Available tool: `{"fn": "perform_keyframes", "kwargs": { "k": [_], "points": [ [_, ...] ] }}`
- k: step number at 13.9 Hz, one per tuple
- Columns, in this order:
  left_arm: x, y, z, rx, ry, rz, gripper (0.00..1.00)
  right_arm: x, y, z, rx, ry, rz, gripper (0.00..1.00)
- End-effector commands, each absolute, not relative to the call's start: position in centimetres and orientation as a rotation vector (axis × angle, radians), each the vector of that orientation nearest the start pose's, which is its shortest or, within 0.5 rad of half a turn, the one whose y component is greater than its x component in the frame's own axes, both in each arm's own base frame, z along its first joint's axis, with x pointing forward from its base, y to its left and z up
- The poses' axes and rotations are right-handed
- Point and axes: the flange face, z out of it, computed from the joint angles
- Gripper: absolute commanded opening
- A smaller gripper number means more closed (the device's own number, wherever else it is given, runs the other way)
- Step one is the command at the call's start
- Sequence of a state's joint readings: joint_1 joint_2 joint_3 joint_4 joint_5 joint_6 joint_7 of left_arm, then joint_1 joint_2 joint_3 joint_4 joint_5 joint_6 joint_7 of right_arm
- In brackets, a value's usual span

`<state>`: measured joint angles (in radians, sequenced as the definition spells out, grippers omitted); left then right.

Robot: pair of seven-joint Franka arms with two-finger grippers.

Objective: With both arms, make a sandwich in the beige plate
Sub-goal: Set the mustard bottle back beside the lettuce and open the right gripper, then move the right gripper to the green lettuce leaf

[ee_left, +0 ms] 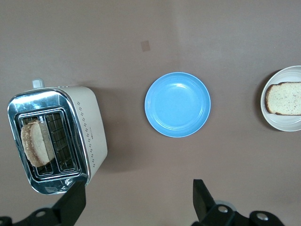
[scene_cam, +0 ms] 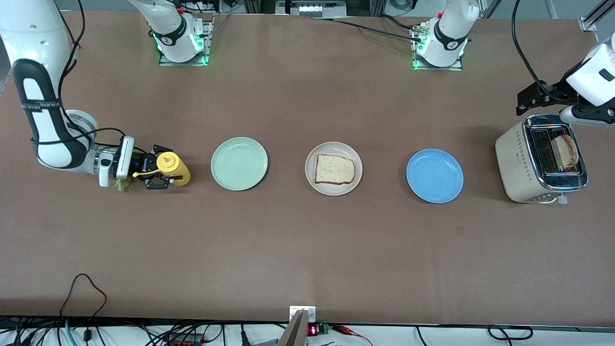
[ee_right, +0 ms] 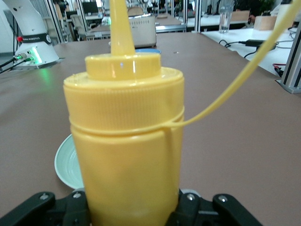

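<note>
The right gripper (scene_cam: 158,175) clasped the yellow squeeze bottle (scene_cam: 174,167) beside the mint-green plate (scene_cam: 239,163), apparently firmly. The left gripper (ee_left: 136,205) hung spread and empty over the toaster (scene_cam: 540,158).

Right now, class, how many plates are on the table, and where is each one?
3, in one row: the green plate toward the right arm's end, the beige plate with bread in the middle, the blue plate beside the toaster.

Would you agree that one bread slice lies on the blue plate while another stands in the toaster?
Not quite: the slice lies on the beige plate, as the front view shows; the blue plate holds nothing. Another slice does stand in the toaster.
</note>
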<state>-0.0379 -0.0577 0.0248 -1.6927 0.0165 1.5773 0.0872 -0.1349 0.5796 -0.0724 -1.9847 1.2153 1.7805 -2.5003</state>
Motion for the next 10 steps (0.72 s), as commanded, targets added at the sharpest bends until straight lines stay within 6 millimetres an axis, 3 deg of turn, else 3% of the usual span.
{"fn": "perform_keyframes", "kwargs": {
  "k": [1,6,10],
  "points": [
    [53.6,-0.4,60.2,-3.136,0.186,0.104,1.0,55.8,-4.6,15.7,-1.497,-1.4,-1.029,0.43],
    [53.6,-0.4,60.2,-3.136,0.186,0.104,1.0,54.5,-5.9,12.3,-1.46,-1.294,-1.088,0.43],
    [53.6,-0.4,60.3,-3.136,0.186,0.101,1.0,54.1,-6.3,11.2,-1.454,-1.263,-1.104,0.44]
  ]
}}
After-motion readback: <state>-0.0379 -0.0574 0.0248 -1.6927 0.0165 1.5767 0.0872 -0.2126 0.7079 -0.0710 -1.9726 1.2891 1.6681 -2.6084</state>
